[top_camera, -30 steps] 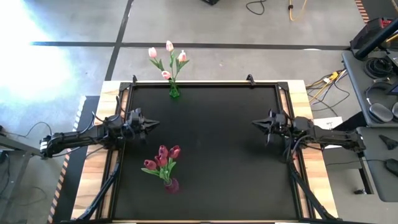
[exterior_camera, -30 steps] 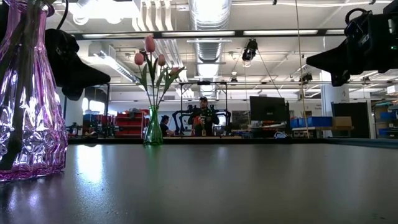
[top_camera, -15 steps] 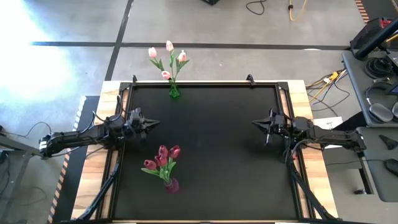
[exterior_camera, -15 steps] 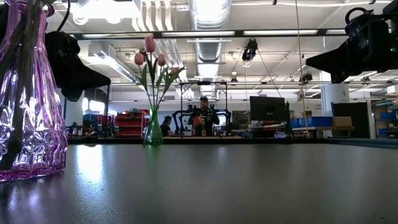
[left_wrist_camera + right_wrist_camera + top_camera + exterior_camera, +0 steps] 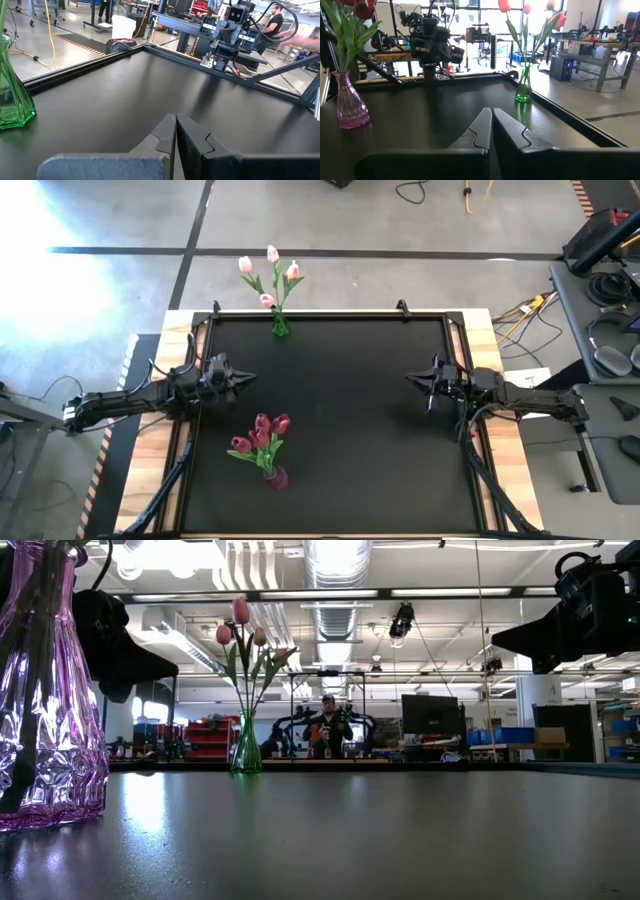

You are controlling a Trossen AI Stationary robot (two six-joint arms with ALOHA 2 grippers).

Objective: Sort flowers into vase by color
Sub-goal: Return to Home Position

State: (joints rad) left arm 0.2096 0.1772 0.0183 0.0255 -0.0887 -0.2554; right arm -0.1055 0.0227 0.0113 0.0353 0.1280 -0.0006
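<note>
Several pale pink tulips (image 5: 270, 272) stand with their stems in a green glass vase (image 5: 280, 328) at the table's far edge, left of centre. Several dark magenta tulips (image 5: 262, 435) stand in a purple glass vase (image 5: 276, 477) near the table's near left. My left gripper (image 5: 250, 379) hovers shut over the table's left side, pointing right. My right gripper (image 5: 408, 378) hovers shut over the right side, pointing left. Neither holds anything. In the low view the purple vase (image 5: 45, 700) fills the left and the green vase (image 5: 246, 750) stands farther back.
A black mat (image 5: 350, 430) covers the table inside a dark frame with wooden borders. The middle of the mat between the two grippers is bare. A person (image 5: 326, 730) shows far behind the table in the low view.
</note>
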